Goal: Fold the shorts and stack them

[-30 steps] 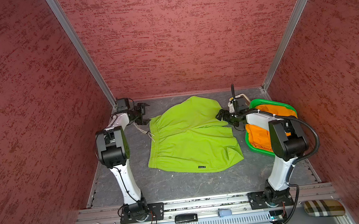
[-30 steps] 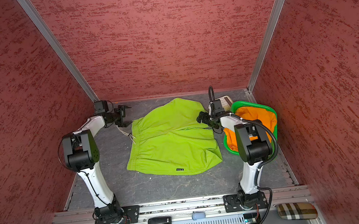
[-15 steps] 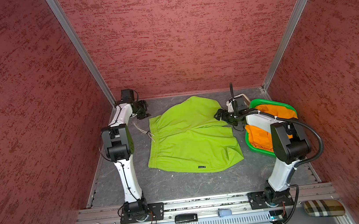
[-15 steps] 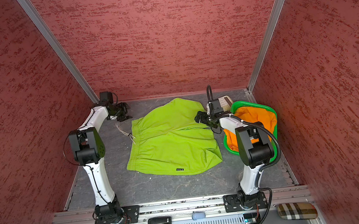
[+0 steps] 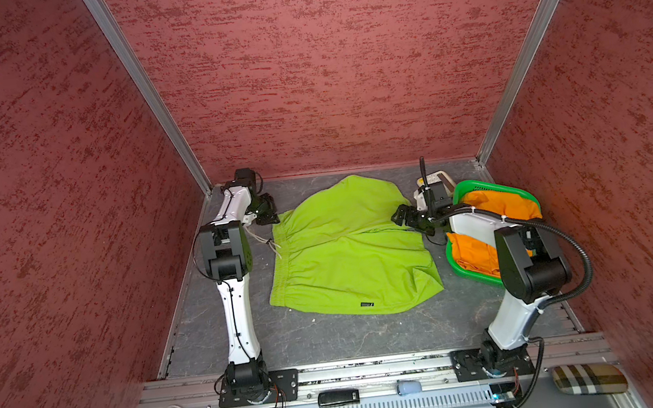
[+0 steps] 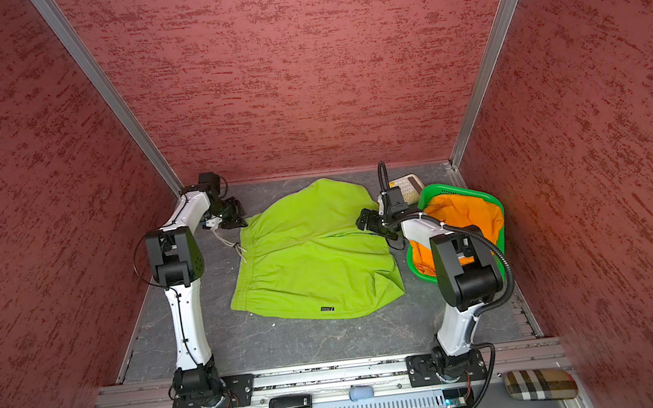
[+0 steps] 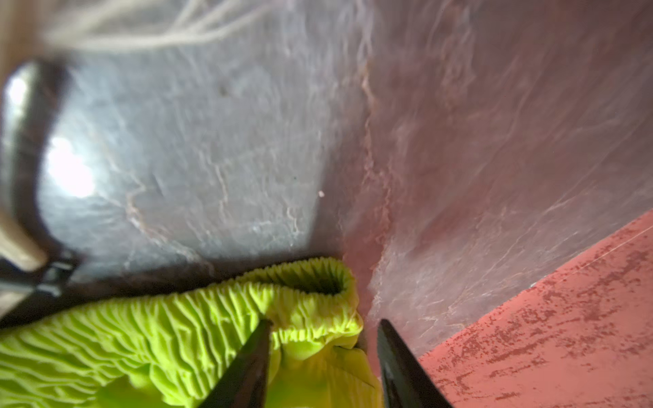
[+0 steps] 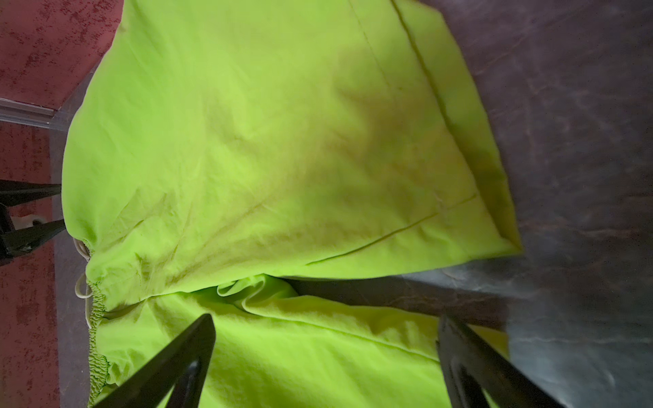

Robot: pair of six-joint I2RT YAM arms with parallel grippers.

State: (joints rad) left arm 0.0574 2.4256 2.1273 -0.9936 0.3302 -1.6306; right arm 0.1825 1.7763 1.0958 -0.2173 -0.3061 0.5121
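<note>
The left hand (image 7: 323,328), jaws half-open, straddles the gathered waistband corner of the lime green fabric shorts (image 5: 343,253); no firm pinch shows yet. The shorts spread flat from it toward the right hand (image 8: 325,332), which is wide open and empty above the leg hems. Beyond lie the grey surface (image 5: 331,338), a green plastic basket (image 5: 471,274) holding orange shorts (image 5: 513,204), and red textured walls (image 5: 322,67).

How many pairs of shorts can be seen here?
2: lime green shorts spread on the table; orange shorts inside the green basket. Others may lie hidden under them.
</note>
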